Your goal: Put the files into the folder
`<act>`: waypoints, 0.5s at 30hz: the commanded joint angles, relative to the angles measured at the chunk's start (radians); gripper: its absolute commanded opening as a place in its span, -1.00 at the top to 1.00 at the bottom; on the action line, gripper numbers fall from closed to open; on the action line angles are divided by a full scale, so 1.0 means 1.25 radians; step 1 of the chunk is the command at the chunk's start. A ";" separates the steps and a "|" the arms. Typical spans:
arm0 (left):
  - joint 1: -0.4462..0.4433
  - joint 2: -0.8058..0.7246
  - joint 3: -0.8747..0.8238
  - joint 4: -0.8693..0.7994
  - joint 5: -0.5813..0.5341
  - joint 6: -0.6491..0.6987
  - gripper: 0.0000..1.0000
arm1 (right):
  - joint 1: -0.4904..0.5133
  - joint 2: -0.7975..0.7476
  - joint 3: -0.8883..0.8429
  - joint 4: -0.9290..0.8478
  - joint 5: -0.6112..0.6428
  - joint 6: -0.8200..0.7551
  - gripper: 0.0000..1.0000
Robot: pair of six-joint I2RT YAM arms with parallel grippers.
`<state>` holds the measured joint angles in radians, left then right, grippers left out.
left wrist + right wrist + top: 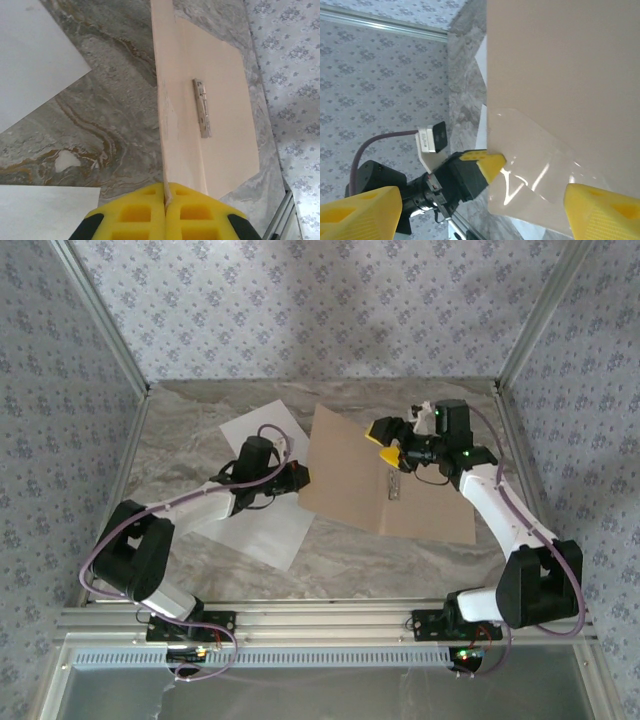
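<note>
A marble-patterned grey table (330, 560) with brownish veins spread beneath both arms, walled by floral wallpaper and aluminium rails.

The folder (430, 505), a flat rectangle of tan cardboard, lay open at the middle of the table, turned a little askew. Its right leaf rested flat on the stone. In the left wrist view its left leaf stood up on edge, thin and pale pink-beige inside, with a scuffed rim.

The files (262, 530), two blank white sheets, lay to the left of the folder on the bare table. One sat nearer the far wall and one nearer the arms, their corners close together, both smooth and matte. The left arm stretched across them. Neither sheet was inside the folder.

The left gripper (165, 192) was clamped tight on the free edge of the raised leaf. Its blocky yellow fingers (135, 212) met with only the cardboard between them.

The right gripper (392, 443) hung over the far part of the folder with its jaws spread wide and nothing between them. Its wrist view faced the raised leaf's smooth tan surface, where a glossy, translucent film lay over the lower corner.

A small, narrow metal clip (202, 107), dull silver, ran along the spine fold.
</note>
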<state>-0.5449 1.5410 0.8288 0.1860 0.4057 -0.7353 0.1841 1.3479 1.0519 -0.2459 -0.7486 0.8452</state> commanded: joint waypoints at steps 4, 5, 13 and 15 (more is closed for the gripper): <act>0.009 0.000 -0.036 0.079 -0.068 -0.036 1.00 | -0.010 -0.008 -0.028 -0.047 -0.013 -0.038 -0.72; 0.010 -0.002 -0.040 0.084 -0.077 -0.038 1.00 | -0.011 -0.008 -0.027 -0.051 -0.016 -0.041 -0.72; 0.030 0.018 -0.046 0.106 -0.089 -0.051 1.00 | -0.026 -0.015 -0.036 -0.056 -0.027 -0.050 -0.71; 0.035 0.041 -0.024 0.093 -0.067 -0.043 1.00 | -0.030 -0.016 -0.041 -0.056 -0.032 -0.052 -0.71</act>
<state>-0.5125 1.5558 0.7750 0.2775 0.3206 -0.7914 0.1539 1.3479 1.0199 -0.2966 -0.7574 0.8028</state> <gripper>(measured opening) 0.063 0.857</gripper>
